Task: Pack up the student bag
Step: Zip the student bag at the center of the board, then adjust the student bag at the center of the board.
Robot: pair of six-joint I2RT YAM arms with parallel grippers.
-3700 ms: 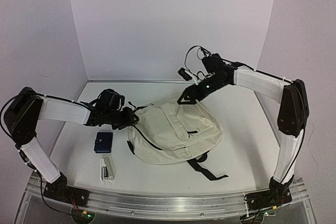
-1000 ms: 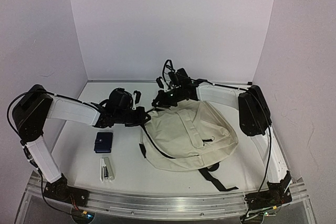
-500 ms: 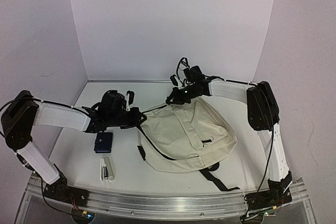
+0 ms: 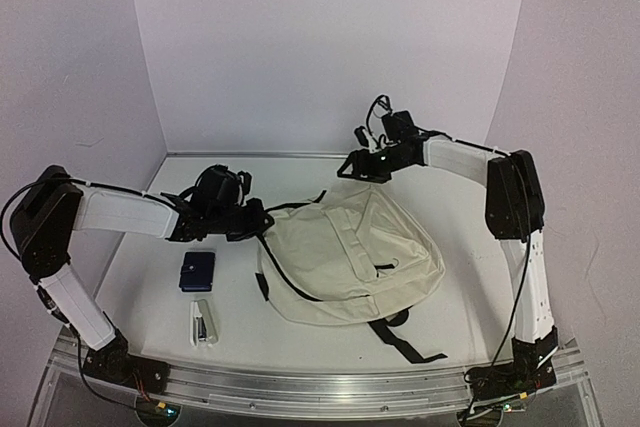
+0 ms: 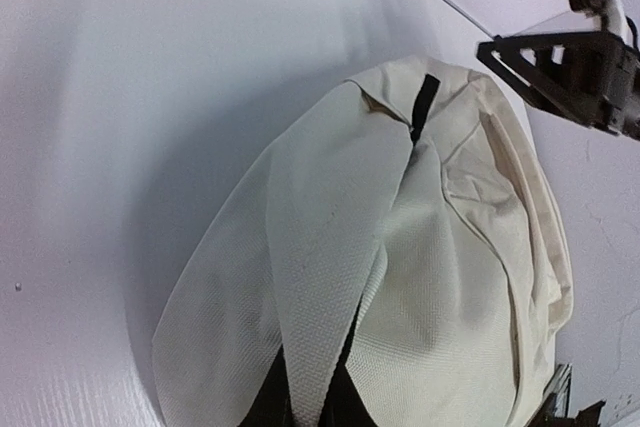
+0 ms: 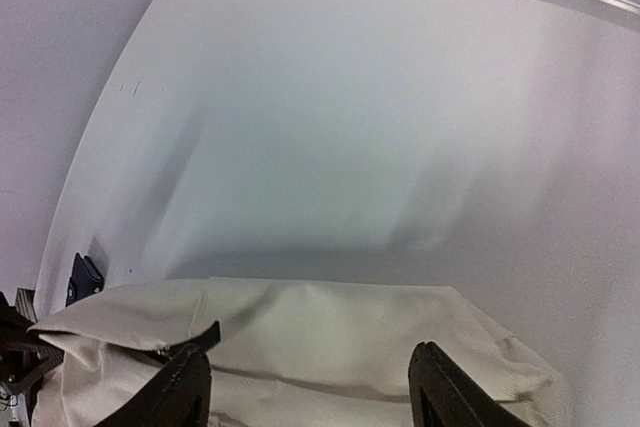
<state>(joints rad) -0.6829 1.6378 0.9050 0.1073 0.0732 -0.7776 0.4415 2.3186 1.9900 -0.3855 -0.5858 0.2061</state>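
The student bag [image 4: 350,252], a cream fabric backpack with black zipper lines, lies in the middle of the table, its top left corner held up. My left gripper [image 4: 255,219] sits at its left edge, shut on a cream strap of the bag [image 5: 315,347] that runs down between the jaws. My right gripper [image 4: 352,165] hovers over the bag's far top edge, open, with nothing between its fingers [image 6: 185,392]. The bag's cream fabric [image 6: 330,337] lies under and beyond those fingers. A black pull tab [image 5: 424,102] shows at the bag's top.
A dark blue wallet-like case [image 4: 197,271] and a white stapler [image 4: 204,322] lie left of the bag, near my left arm. A black strap with buckle [image 4: 405,340] trails from the bag's near right corner. White walls close in the back and sides.
My right gripper has opened, let go of the bag's top and drawn back to the right. The bag has settled flatter. My left gripper has shifted slightly with the strap.
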